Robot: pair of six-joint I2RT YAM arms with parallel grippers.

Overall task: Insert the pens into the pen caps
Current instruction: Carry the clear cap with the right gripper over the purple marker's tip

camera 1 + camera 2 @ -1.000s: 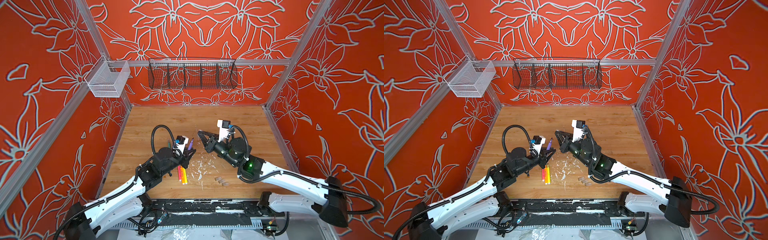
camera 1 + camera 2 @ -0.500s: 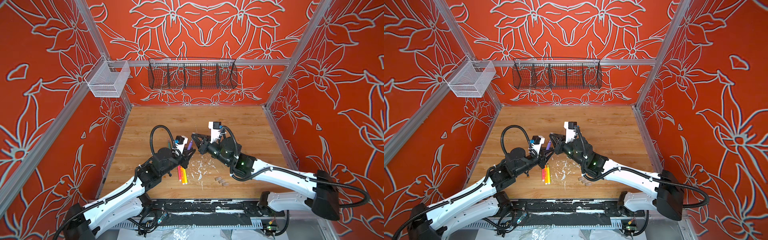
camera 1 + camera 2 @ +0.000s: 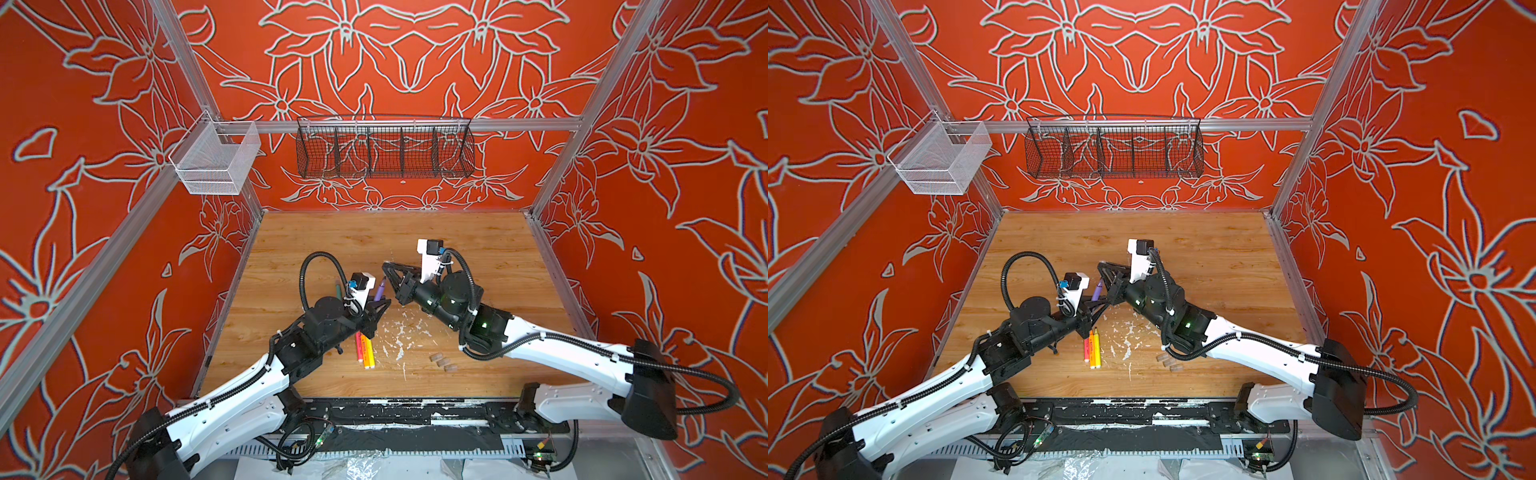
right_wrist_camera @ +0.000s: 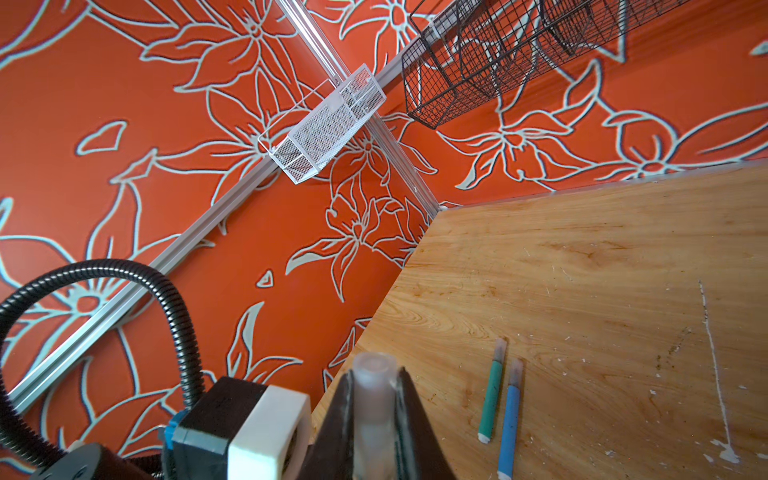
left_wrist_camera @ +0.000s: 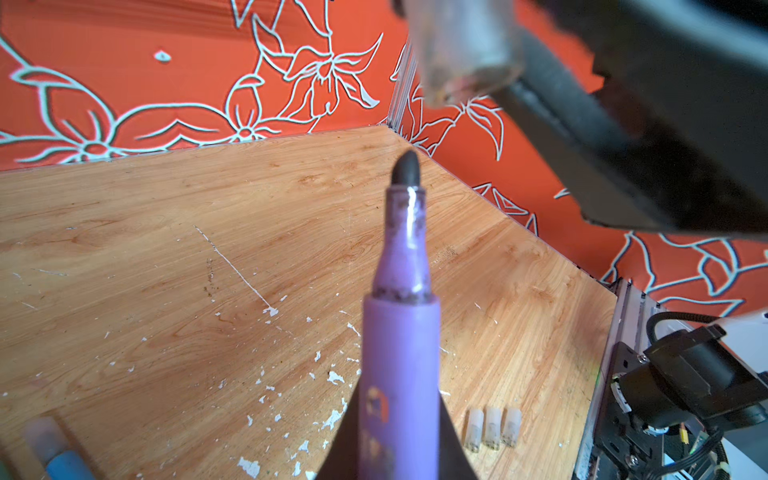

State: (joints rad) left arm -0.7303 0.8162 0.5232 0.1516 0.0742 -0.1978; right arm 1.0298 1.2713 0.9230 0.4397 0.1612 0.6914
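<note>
The right gripper (image 3: pixel 387 268), closed on a clear cap (image 5: pixel 465 45), now sits further left over the table (image 3: pixel 478 232) than a second ago, and the right arm is swung left with it, elbow included. The gap to the purple pen (image 3: pixel 379 289) is narrower: the cap hangs just above the dark tip, close but not touching. Most of that shift falls in the first half second, and since then the gripper barely moves.
</note>
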